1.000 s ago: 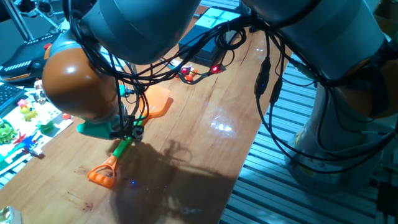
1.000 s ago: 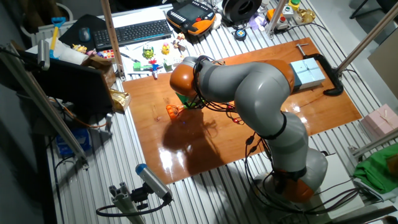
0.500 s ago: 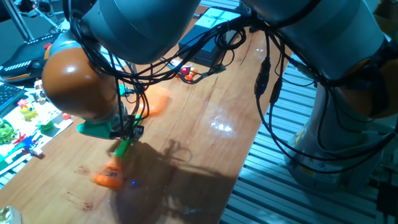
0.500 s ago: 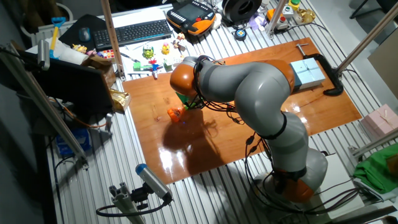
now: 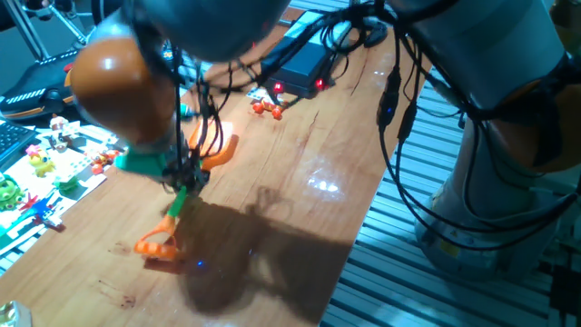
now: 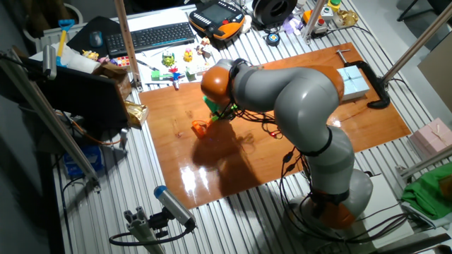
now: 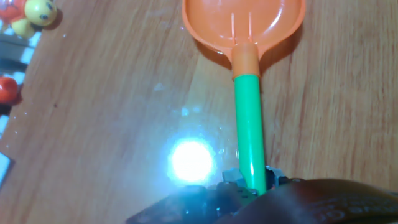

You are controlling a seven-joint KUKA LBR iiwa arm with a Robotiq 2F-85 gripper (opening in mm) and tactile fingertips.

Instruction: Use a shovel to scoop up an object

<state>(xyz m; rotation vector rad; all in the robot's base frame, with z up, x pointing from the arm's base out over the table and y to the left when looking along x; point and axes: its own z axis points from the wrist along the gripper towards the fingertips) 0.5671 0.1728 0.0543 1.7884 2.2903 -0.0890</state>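
Arm bent low over worktop, wrist pointing down at shovel. Fingers clamped on the green shaft w/ orange blade ahead, loop end nearer the worktop edge. Object lies beyond the blade, well apart.

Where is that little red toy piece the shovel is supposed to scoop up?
In one fixed view, the object lies on the wooden table, near the black box, up and right of the shovel.
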